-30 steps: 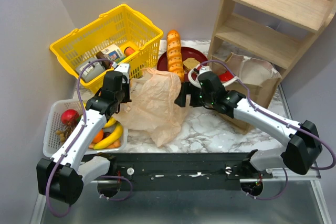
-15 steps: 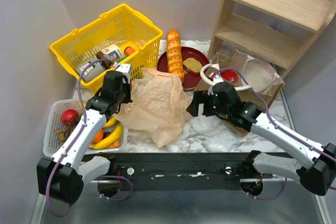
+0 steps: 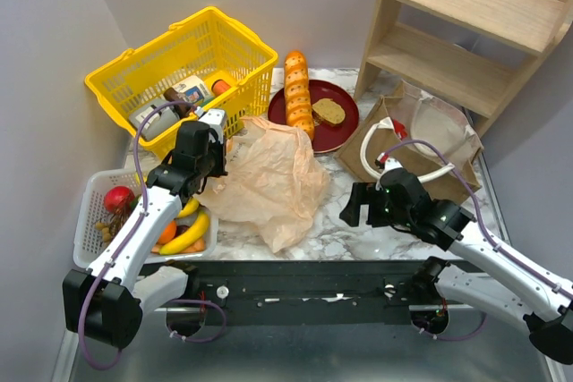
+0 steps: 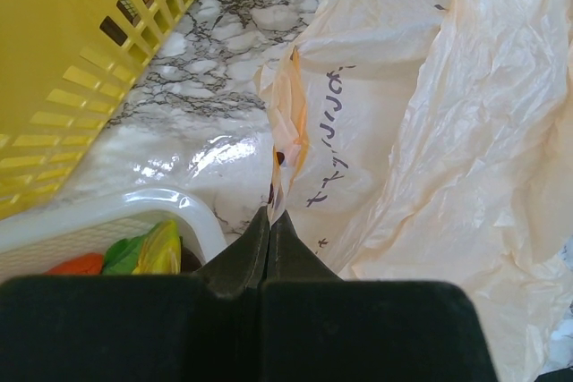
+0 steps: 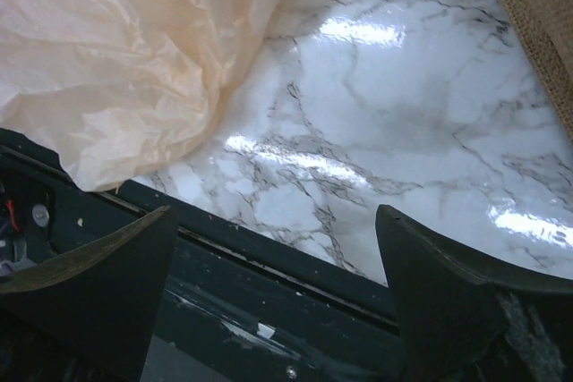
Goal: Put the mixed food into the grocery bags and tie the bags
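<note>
marble-patterned tabletop (image 3: 349,237) set in a grey-walled corner. left tool (image 4: 271,219): jaws closed, pinching a folded edge of the tan plastic bag (image 3: 273,181), close beside the yellow basket (image 3: 179,51). right tool (image 5: 275,221): jaws spread wide, nothing between them, hanging over bare marble near the front edge, between the lower corner of the plastic bag and the brown burlap bag (image 3: 430,136). the plastic bag lies crumpled and spread out at the centre of the tabletop; dark printed lettering shows on it in the left wrist view. the burlap bag sits at the right with its mouth open, its white rope handle (image 3: 387,151) looped toward the right arm and the wooden shelf (image 3: 466,33) just behind it. food noted: banana (image 3: 190,237), red fruit (image 3: 118,198) and small orange fruit (image 3: 167,232) in the white tray (image 3: 89,212) at the left edge, beside the left arm. behind the plastic bag, a red plate (image 3: 345,127) carries a long loaf (image 3: 298,91) and a slice of bread (image 3: 329,112). the basket holds boxed and jarred goods (image 3: 183,96).
</note>
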{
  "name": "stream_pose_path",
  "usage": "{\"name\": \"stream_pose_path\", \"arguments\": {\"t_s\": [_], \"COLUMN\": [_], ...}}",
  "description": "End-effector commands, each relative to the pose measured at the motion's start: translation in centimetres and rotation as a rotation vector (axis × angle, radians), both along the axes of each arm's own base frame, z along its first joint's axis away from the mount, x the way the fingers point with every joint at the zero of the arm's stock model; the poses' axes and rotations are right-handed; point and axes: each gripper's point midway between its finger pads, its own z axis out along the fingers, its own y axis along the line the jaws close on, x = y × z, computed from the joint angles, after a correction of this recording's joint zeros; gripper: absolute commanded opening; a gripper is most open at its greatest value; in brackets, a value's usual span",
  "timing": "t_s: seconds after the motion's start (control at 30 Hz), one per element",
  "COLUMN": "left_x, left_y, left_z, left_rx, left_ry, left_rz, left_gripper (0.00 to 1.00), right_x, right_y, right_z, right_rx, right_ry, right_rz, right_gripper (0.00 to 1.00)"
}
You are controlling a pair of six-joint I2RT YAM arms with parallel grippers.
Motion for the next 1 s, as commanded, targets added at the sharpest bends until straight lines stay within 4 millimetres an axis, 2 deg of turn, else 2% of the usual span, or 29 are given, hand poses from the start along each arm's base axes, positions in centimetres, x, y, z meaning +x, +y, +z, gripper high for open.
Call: {"name": "stream_pose_path", "arguments": {"t_s": [0.0,0.13,0.17,0.3,0.43,0.47,0.6,0.7,0.77,0.97], "left_x": [-0.3,-0.4,-0.4,-0.4,-0.5,-0.5,-0.6,-0.6,-0.6,-0.6], "left_y": [-0.5,-0.6,-0.7,-0.7,-0.9,-0.9,-1.2,-1.2,-1.3,-1.2], "left_z": [-0.1,-0.1,-0.1,0.0,-0.1,0.0,-0.1,-0.1,-0.1,-0.1], "left_rx": [-0.030,-0.036,-0.038,-0.040,-0.046,-0.049,-0.057,-0.059,-0.061,-0.057], "left_ry": [0.002,0.002,0.003,-0.001,0.006,0.002,0.008,0.008,0.009,0.006], "left_rz": [-0.021,-0.029,-0.029,-0.032,-0.038,-0.040,-0.051,-0.053,-0.055,-0.053], "left_gripper": [0.00,0.00,0.00,0.00,0.00,0.00,0.00,0.00,0.00,0.00], "right_x": [-0.6,-0.9,-1.3,-2.5,-2.5,-1.8,-1.3,-0.9,-0.8,-0.8], "right_y": [-2.4,-1.0,-0.2,0.7,-0.5,-1.4,-3.1,-5.2,-6.5,-6.8], "right_z": [0.5,3.0,4.2,6.8,9.2,9.3,9.3,10.0,11.2,14.5], "right_rx": [-0.051,0.045,0.089,0.191,0.204,0.174,0.087,-0.012,-0.058,-0.049], "right_ry": [0.028,0.012,0.013,0.010,-0.059,-0.093,-0.130,-0.151,-0.176,-0.252], "right_rz": [-0.096,-0.055,-0.019,0.027,-0.005,-0.050,-0.086,-0.140,-0.165,-0.130], "right_gripper": [1.00,1.00,1.00,1.00,1.00,1.00,1.00,1.00,1.00,1.00]}}
